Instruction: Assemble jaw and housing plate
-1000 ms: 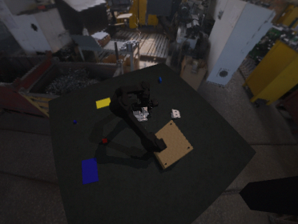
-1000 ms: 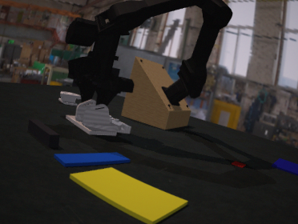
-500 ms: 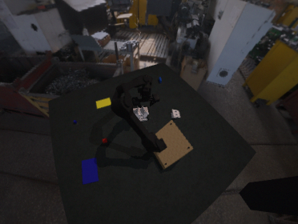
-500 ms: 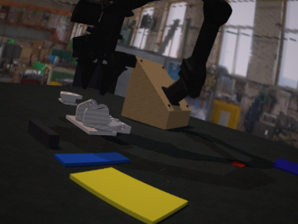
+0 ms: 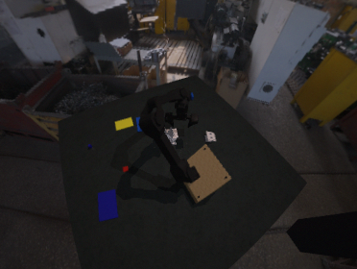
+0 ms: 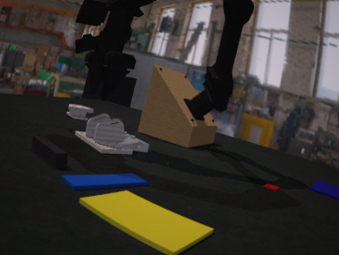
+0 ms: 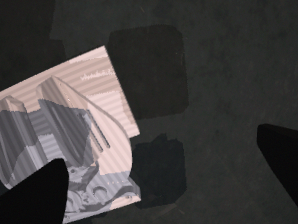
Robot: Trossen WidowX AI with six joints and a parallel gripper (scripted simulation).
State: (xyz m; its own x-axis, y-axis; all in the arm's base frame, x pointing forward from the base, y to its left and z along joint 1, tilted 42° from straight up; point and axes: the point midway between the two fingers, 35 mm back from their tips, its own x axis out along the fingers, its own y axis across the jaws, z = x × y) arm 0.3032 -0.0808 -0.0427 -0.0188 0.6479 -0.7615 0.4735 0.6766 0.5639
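A pale base plate point(image 6: 93, 145) point(image 7: 107, 65) carries two finned jaws side by side. One jaw point(image 6: 109, 132) is nearer the exterior camera; the other point(image 6: 95, 123) is behind it. Toothed parts point(image 7: 95, 192) show at the bottom in the wrist view, partly shaded; whether the teeth mesh or both jaws sit fully on their pins cannot be told. The small white housing plate point(image 5: 210, 136) point(image 6: 80, 110) lies apart from the base, toward the wooden block. My gripper point(image 5: 181, 124) point(image 7: 164, 151) is wide open and empty, above and beside the assembly; in the wrist view its left finger overlaps the jaws' edge.
A sloped wooden block point(image 5: 211, 173) point(image 6: 164, 114) stands under the arm's base. A dark bar point(image 6: 49, 151), a blue slab point(image 6: 105, 180) and a yellow slab point(image 5: 124, 124) point(image 6: 146, 220) lie near the assembly. A red piece point(image 5: 126, 169) point(image 6: 272, 187) and a dark blue slab point(image 5: 107, 205) lie farther off.
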